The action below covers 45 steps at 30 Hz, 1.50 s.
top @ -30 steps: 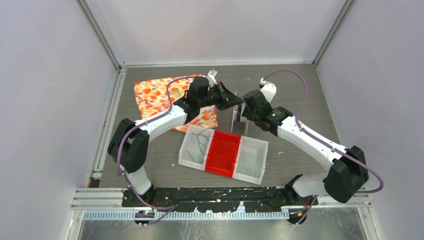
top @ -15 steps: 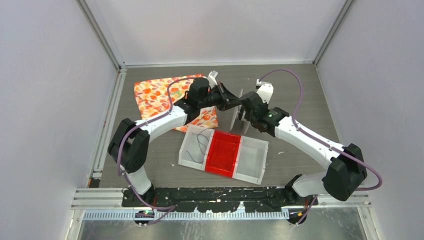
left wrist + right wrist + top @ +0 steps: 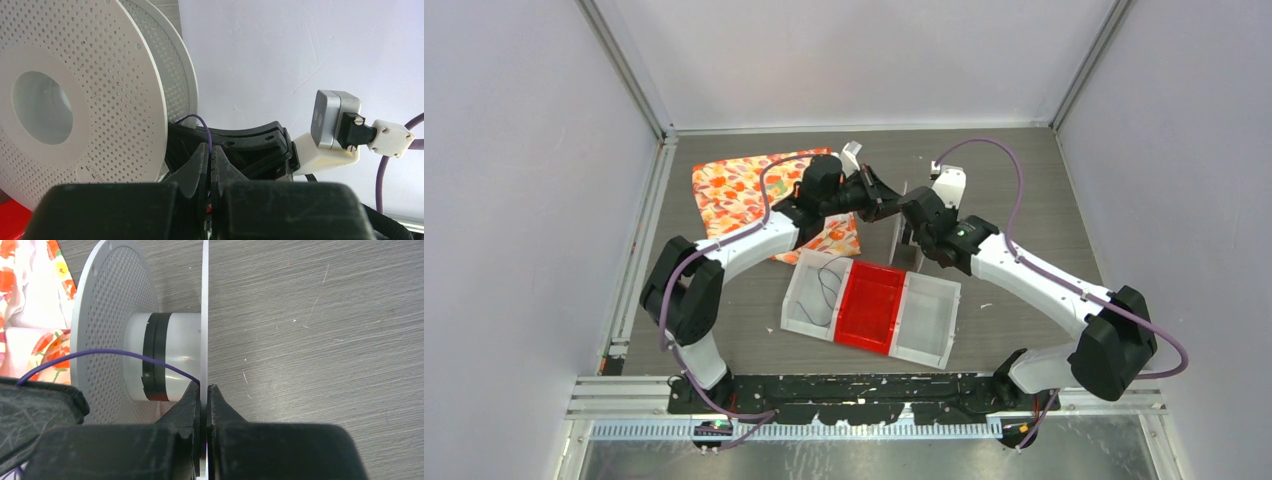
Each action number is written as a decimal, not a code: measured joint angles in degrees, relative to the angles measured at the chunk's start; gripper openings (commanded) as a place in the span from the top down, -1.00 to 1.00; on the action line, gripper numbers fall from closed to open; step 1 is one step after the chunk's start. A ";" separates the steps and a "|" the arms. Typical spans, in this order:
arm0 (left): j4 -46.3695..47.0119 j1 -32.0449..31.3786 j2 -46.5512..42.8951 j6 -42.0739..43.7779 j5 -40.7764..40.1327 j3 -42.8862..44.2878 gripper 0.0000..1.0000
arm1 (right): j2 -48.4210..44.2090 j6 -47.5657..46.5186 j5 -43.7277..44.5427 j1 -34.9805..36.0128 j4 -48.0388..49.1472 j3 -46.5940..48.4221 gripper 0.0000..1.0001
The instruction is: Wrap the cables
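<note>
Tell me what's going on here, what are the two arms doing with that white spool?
Both arms meet at the white spool standing on edge at the far middle of the table. The right fingers are shut on the rim of one flange. The left fingers are shut on a thin purple cable that arcs across the spool's core. More loose cable lies in the leftmost compartment of the tray.

A: The white perforated plastic spool (image 3: pixel 112 330)?
B: Matt, pitted with fine holes; smooth milky hub.
A: The thin dark purple cable (image 3: pixel 115 351)?
B: Smooth, faintly glossy.
A: And the grey surface (image 3: pixel 310 315)?
B: Matt wood grain, lightly scratched. The orange floral cloth (image 3: pixel 734 185) looks soft, crumpled.
</note>
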 measured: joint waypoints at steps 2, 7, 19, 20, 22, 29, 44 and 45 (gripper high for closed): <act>0.31 0.17 0.09 0.15 1.22 0.04 0.67 | -0.15 -0.37 0.33 0.02 -0.26 0.00 0.99; 1.29 2.40 2.58 -0.09 8.15 4.17 -0.14 | -1.42 -3.96 0.85 -0.72 -3.85 2.40 0.99; 5.18 21.68 1.22 -2.03 23.87 14.27 -0.23 | -0.59 -15.43 -11.74 -8.39 -21.90 36.39 0.99; 5.31 23.47 0.74 -1.40 24.96 14.19 -0.24 | 0.00 -16.37 -13.07 -8.48 -24.04 39.10 0.99; 5.75 25.81 -0.92 0.26 27.19 13.16 -0.26 | 1.51 -17.88 -15.56 -8.52 -28.22 44.04 0.99; -9.66 24.57 -16.35 20.48 29.75 2.32 -0.33 | 4.37 -20.44 -18.91 -8.52 -36.24 53.24 0.99; -33.66 5.49 -37.92 52.81 -3.30 -25.22 -0.38 | -2.40 -16.06 -17.62 -9.44 -33.77 44.39 0.99; -33.11 4.52 -37.92 52.72 -4.81 -26.18 -0.38 | -2.75 -15.87 -17.59 -9.49 -33.51 43.95 0.99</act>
